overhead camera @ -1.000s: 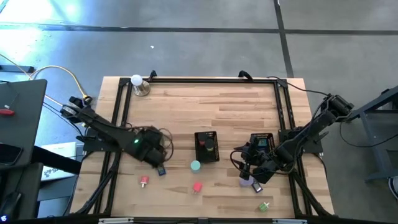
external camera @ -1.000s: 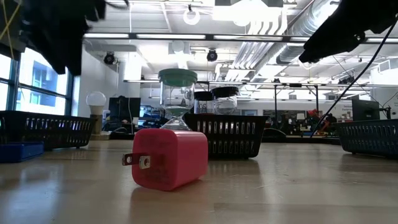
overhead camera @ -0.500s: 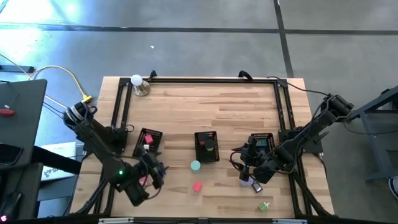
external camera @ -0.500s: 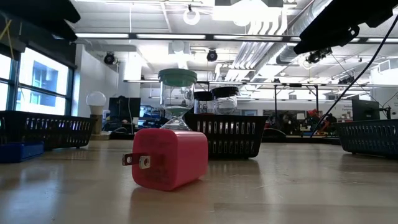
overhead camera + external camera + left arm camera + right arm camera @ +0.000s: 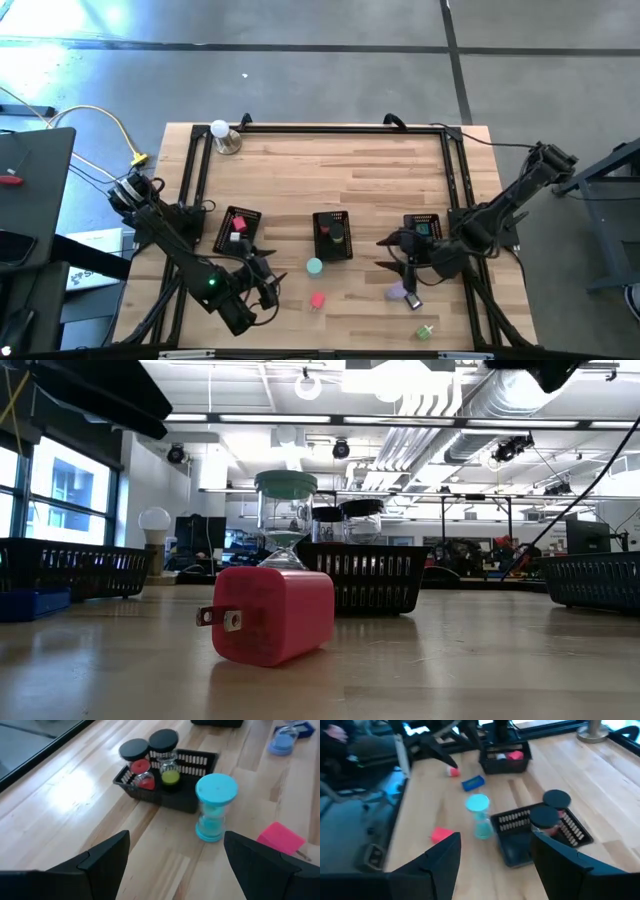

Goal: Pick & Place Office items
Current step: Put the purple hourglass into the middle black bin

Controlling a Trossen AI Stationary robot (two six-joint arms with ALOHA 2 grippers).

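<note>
**A:** Start at our left gripper. Where was it a second ago?

**B:** Over the left tray. It has since swung out toward the table's front edge and now points toward the middle. Its fingers are spread wide with nothing between them.

**A:** So we judge that a drop is finished and the next pick is being lined up?

**B:** That's our reading. Straight ahead of it stands the teal hourglass, just in front of the middle tray. The pink plug block lies loose beside the hourglass.

**A:** And our right gripper?

**B:** It is also spread and empty. It has pulled up a little near the right tray, and the purple piece lies on the wood beside it.

**A:** Let's count.

**B:** We see three mesh trays. The middle one holds two black-capped jars, one with red filling and one with green. The left tray holds at least one red-pink piece. The right tray holds a blue piece.

**A:** What is loose on the table?

**B:** Seven items:
- one hourglass
- one pink block
- one purple piece
- one dark blue piece beside it
- one green bit near the front edge
- one blue rectangle
- one small red piece

The last two lie by our left arm, so at least seven items remain unsorted.
</note>
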